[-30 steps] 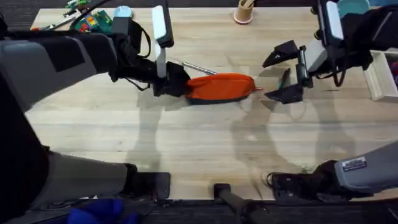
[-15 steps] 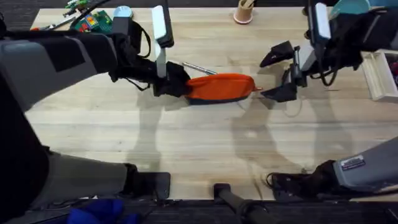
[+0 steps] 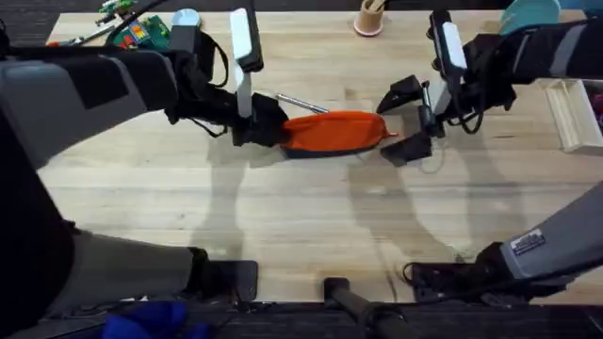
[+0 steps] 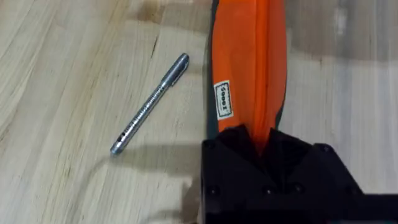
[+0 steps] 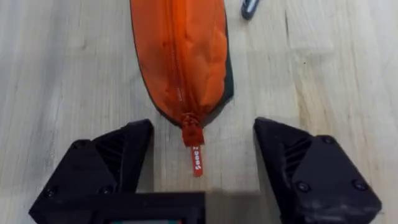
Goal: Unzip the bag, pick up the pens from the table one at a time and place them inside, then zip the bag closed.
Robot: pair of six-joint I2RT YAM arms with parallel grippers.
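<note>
Presently, the items were recorded as follows. One bag (image 3: 334, 132), orange fabric with a dark base, was laid lengthwise on the table (image 3: 301, 217) near its middle, its zipper run shut along the top ridge. A small white label was seen on its side in the left wrist view. The left gripper (image 4: 267, 140) was clamped on the bag's left end, the jaws closed on the orange fabric at the ridge. The right gripper (image 5: 199, 162) was held at the bag's opposite end, its jaws spread wide to either side of the red zipper pull tab (image 5: 195, 158), which was touched by neither finger. One silver pen (image 4: 149, 104) was laid on the table just beside the bag, on its far side, at a slant and apart from it. A cup (image 3: 369, 17) and a cluster of coloured items (image 3: 141, 33) were noted along the table's far edge, well apart from the bag.
</note>
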